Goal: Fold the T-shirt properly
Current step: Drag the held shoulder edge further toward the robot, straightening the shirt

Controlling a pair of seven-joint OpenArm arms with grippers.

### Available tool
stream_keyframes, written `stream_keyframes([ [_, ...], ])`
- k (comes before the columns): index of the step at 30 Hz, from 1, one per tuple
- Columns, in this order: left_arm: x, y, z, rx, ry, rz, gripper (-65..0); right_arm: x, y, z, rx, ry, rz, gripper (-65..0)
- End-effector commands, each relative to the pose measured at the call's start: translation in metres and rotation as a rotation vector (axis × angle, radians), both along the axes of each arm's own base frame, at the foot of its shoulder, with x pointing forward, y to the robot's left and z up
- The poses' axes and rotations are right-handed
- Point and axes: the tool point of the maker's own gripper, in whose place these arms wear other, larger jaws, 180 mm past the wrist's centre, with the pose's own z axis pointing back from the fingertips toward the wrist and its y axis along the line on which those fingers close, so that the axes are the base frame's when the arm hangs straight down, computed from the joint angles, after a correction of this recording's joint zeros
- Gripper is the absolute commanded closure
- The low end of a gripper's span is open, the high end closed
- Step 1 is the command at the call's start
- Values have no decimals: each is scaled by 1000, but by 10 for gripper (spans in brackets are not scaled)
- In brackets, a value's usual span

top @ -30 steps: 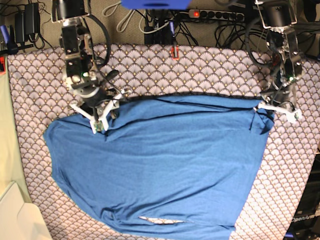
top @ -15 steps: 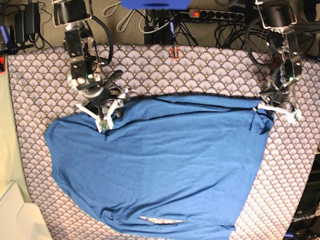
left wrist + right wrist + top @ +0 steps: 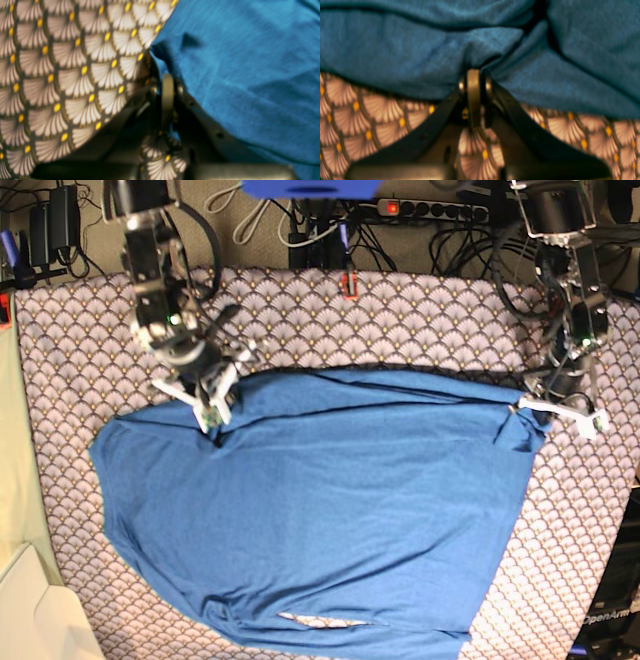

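Note:
The blue T-shirt [image 3: 320, 510] lies spread over the scallop-patterned cloth, its far edge running between the two arms. On the left of the base view, my right gripper [image 3: 212, 418] is shut on the T-shirt's far-left edge. The right wrist view shows the fabric [image 3: 395, 50] bunching into those closed jaws [image 3: 473, 75]. On the right, my left gripper [image 3: 528, 412] is shut on the T-shirt's far-right corner, which puckers there. In the left wrist view its jaws [image 3: 167, 80] meet at the blue edge [image 3: 250, 75].
The patterned cloth [image 3: 400, 320] covers the whole table. Cables and a power strip [image 3: 430, 210] lie behind the far edge, with a small red clip [image 3: 349, 284] near it. A cream box [image 3: 30, 610] sits at the front left.
My right gripper has closed its jaws on the T-shirt's far-left edge. The left gripper stays shut on the far-right corner and has hardly moved.

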Motion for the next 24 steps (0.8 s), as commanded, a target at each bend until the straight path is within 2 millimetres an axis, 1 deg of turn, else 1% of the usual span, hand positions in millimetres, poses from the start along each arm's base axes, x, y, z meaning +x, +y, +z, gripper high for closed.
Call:
stream_keyframes([
  [1,2,6,9,19,-25,2,-4,6,1,14,5,-44,9,0],
  [3,-1,5,6,10,-1,-4,-4,5,2,23,6,-68,12,0],
  [4,-2,4,5,7,10,-7,-4,5,-4,27,-2,-77,3,0],
  [10,-8,4,0,3,39,-13,-4,-2,-19,35,-15,-96,-25,0],
  [11,-11,5,-2,5,47,-13,-4,-4,-20,37,-15,-100,-30,0],
  [12,-11,9,1,18,44,-16,-4,-6,-22,37,-16,-100,-33,0],
  [16,-16,9,12,47,27,-35,-4,-14,-20,43,-15,-109,-29,0],
  [19,-21,6,15,57,22,-45,-4,-21,-18,45,-12,-110,-22,0],
  [23,-31,7,10,60,44,-47,-4,-34,-15,42,-8,-94,-16,0],
  [24,-34,10,9,61,48,-40,-4,-36,-16,42,-6,-93,-17,0],
])
